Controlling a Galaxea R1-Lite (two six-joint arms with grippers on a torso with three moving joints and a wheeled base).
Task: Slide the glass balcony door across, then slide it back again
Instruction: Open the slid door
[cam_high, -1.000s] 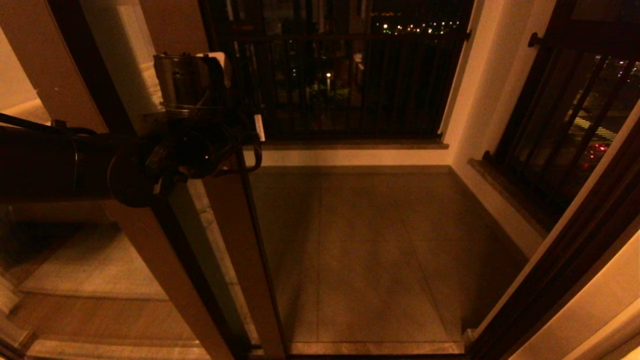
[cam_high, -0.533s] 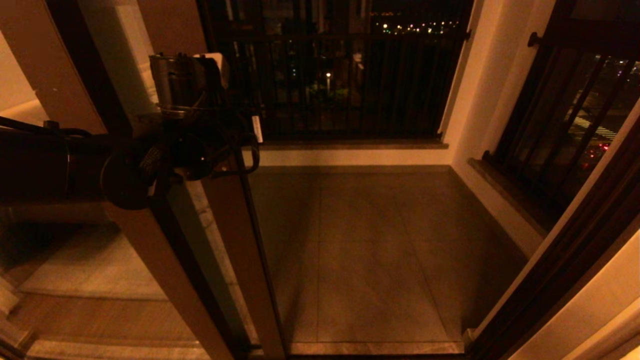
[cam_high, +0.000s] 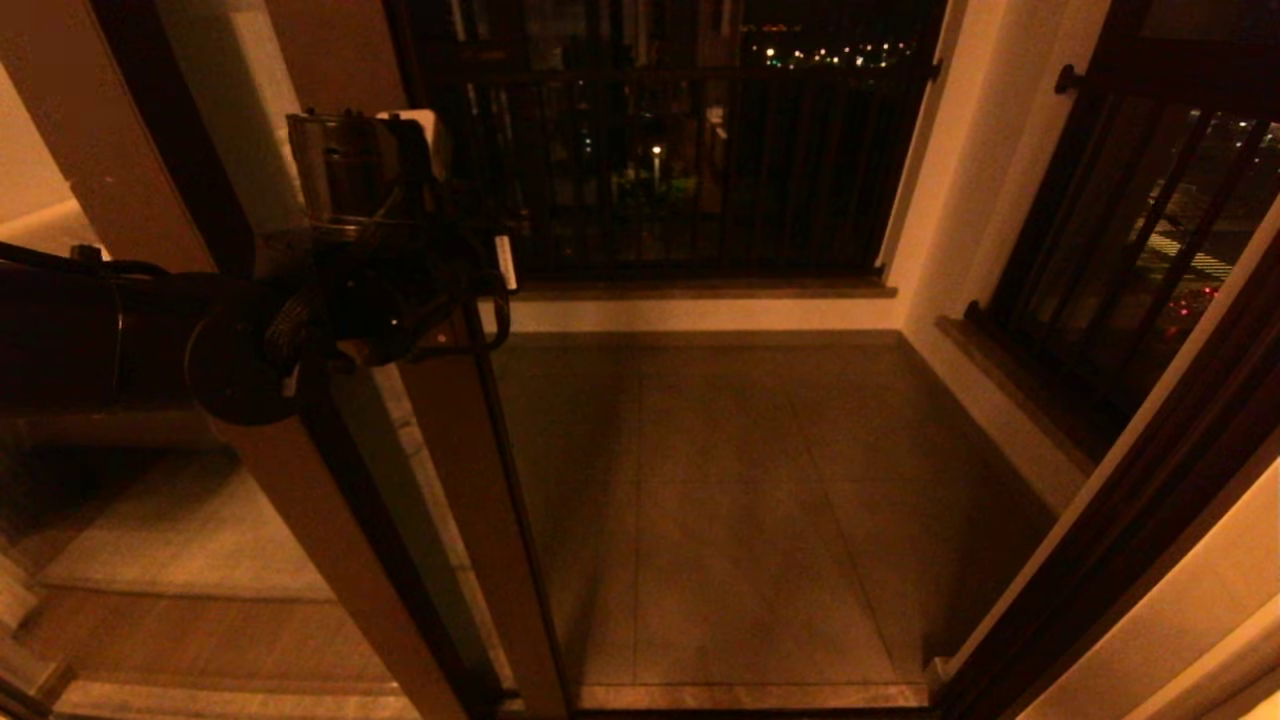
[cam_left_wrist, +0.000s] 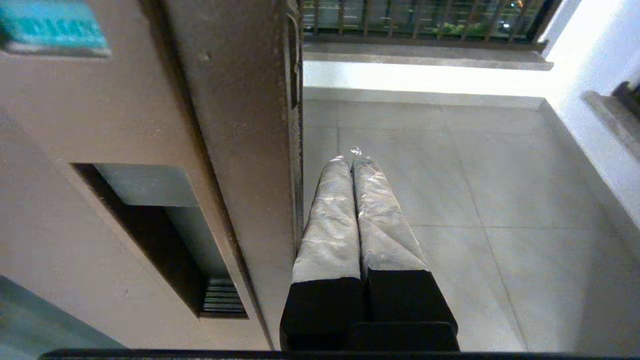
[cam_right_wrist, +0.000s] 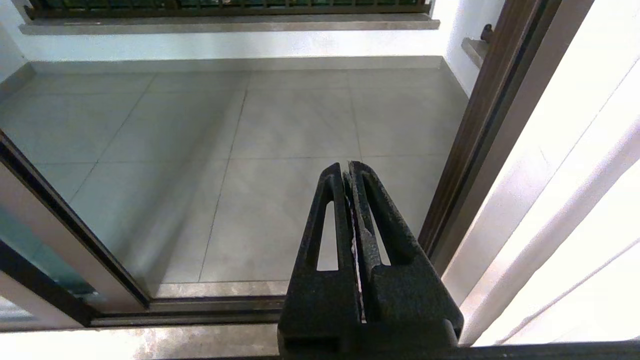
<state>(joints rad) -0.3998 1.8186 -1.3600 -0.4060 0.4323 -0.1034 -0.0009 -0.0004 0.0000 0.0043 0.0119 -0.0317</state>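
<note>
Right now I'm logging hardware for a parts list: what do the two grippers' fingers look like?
The left gripper has two tapered fingers wrapped in silvery-grey crinkled tape over black bases. The right gripper has bare black rough-textured fingers, each with a long triangular cut-out.

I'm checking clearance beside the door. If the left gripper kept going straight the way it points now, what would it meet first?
Probably the tiled balcony floor. The shut left gripper points down past the edge of the glass balcony door, alongside it; nothing shows in between, though depth is hard to judge.

The grey tiled balcony floor (cam_high: 760, 500) carries the door's bottom track (cam_right_wrist: 200, 307) along its near edge.
</note>
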